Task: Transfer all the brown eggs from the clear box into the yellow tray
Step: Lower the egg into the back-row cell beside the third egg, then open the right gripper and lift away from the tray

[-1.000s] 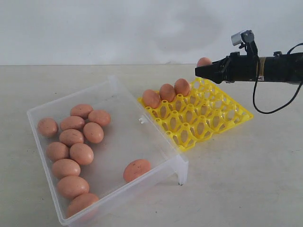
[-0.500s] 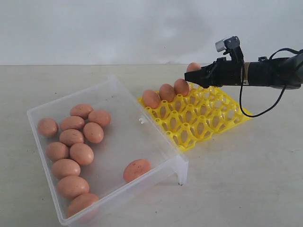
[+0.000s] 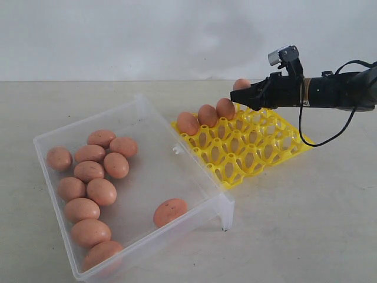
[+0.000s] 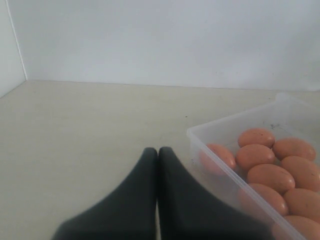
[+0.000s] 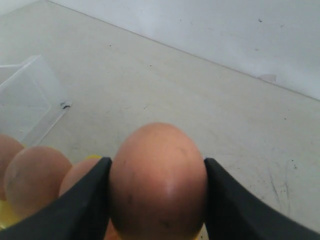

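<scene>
My right gripper (image 3: 237, 97) is shut on a brown egg (image 3: 240, 84), held just above the far row of the yellow tray (image 3: 253, 150). In the right wrist view the egg (image 5: 157, 180) fills the gap between the black fingers (image 5: 90, 200). Three brown eggs (image 3: 207, 115) sit in the tray's far row, beside the held one. The clear box (image 3: 156, 171) holds several eggs (image 3: 88, 171) along its left side and one alone (image 3: 170, 211) near its front. My left gripper (image 4: 158, 151) is shut and empty, beside the clear box's wall (image 4: 225, 170).
The box stands left of the tray, their edges close together, with a small clasp tab (image 3: 175, 150) facing the tray. A black cable (image 3: 330, 138) loops below the right arm. A pale wall backs the table.
The right gripper moved left with the egg and came to rest over the tray's far row. It has stayed still for the last half second. The eggs in the box did not move.
</scene>
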`<act>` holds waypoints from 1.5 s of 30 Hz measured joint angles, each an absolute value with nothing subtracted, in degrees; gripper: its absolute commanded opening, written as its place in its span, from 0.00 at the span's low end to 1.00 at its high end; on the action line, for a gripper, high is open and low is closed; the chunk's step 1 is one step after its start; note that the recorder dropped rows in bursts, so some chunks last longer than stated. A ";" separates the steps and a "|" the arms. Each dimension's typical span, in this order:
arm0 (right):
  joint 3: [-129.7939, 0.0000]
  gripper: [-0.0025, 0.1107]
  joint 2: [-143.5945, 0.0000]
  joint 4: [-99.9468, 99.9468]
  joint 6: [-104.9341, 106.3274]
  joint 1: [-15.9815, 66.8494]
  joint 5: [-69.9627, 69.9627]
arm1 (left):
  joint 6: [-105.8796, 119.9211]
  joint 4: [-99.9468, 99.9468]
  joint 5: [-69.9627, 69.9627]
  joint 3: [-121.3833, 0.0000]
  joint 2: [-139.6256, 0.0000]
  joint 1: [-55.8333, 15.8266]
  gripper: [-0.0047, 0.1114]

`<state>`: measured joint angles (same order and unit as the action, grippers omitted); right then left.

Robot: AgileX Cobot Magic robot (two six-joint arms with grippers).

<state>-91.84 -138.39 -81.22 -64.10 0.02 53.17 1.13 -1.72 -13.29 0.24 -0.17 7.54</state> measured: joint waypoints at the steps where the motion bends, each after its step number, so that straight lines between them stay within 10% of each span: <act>1: -91.84 0.38 -138.39 -81.22 -64.10 0.02 53.17 | 1.13 -1.72 -13.29 0.24 -0.17 7.54 0.00; 32: -91.84 0.49 -138.39 -74.38 -60.61 0.00 55.65 | 1.13 -1.72 -13.29 0.24 -0.17 7.54 0.00; 39: -91.84 0.05 -137.58 -74.39 -60.24 0.02 62.93 | 1.13 -1.72 -13.29 0.24 -0.17 7.54 0.00; 45: -91.84 0.02 -131.16 -75.59 -60.15 0.21 67.66 | 1.13 -1.72 -13.29 0.24 -0.17 7.54 0.00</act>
